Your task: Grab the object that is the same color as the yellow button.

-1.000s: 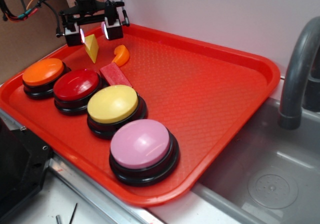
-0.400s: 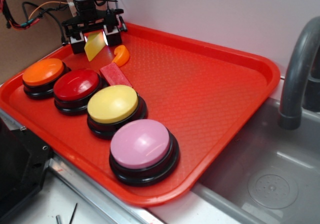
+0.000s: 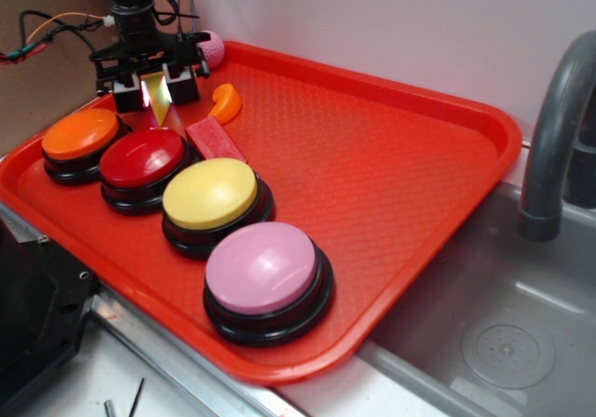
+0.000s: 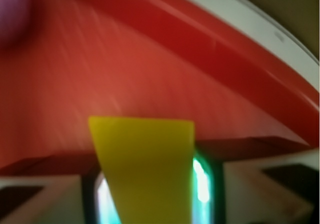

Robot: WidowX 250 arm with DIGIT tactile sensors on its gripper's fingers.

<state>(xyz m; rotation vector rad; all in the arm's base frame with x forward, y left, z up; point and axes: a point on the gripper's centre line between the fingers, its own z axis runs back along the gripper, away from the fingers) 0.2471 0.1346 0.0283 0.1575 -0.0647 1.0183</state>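
The small yellow wedge (image 3: 158, 97) sits between the fingers of my gripper (image 3: 149, 89) at the tray's far left corner, just behind the red button. In the wrist view the wedge (image 4: 145, 159) fills the gap between the jaws of the gripper (image 4: 150, 196), which are shut on it. I cannot tell whether it is clear of the tray floor. The yellow button (image 3: 210, 194), domed on a black base, stands third in the row of buttons along the tray's front left side.
The red tray (image 3: 400, 166) also holds an orange button (image 3: 80, 133), red button (image 3: 142, 156), pink button (image 3: 261, 266), a pink-red block (image 3: 214, 140), an orange curved piece (image 3: 225, 102) and a pink ball (image 3: 212, 49). A faucet (image 3: 554, 128) and a sink (image 3: 503, 343) are at the right.
My gripper closed on the yellow wedge. The pink ball behind it is now uncovered.
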